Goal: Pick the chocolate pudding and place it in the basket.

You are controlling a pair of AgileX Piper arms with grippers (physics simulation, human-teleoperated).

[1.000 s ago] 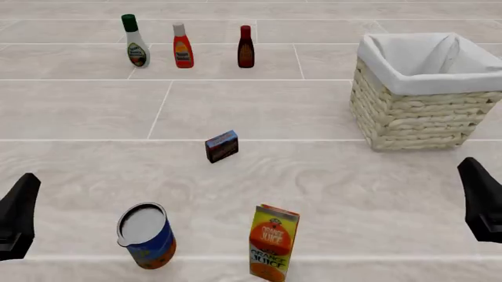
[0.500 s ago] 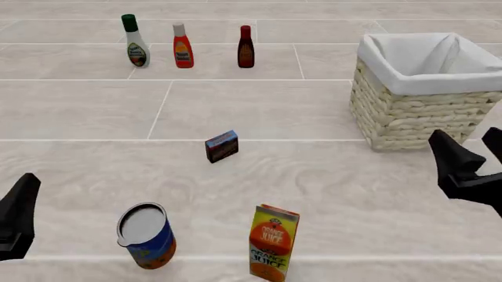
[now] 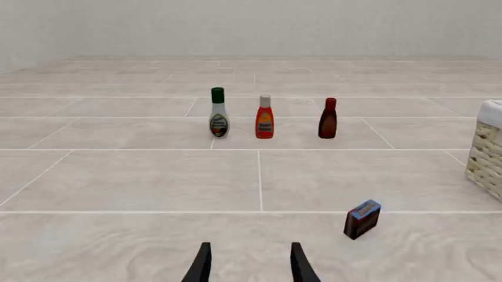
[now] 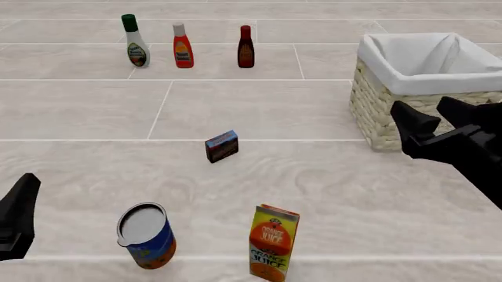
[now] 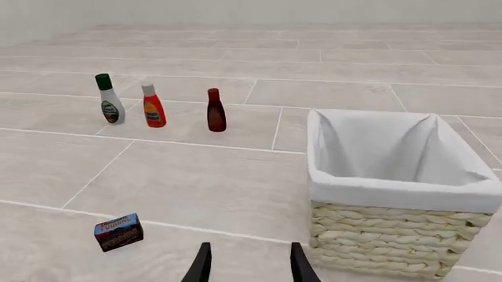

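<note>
The chocolate pudding (image 4: 222,145) is observed standing free on the tabletop (image 4: 259,111), near centre, untouched: a small dark brown carton with blue top edge and reddish label. The basket (image 4: 424,88) is located well apart, to its right. The right end effector (image 4: 429,117) is seen spread apart and empty, in front of the basket's wicker wall. The left end effector (image 3: 249,267) is likewise parted, holding nothing, low at the left edge.

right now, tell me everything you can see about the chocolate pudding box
The chocolate pudding is a small dark brown rectangular carton with a blue top edge and a reddish label. It stands on the table, turned at an angle, near the middle. Nothing touches it; neither gripper is near, and it is not yet in the basket.
</note>
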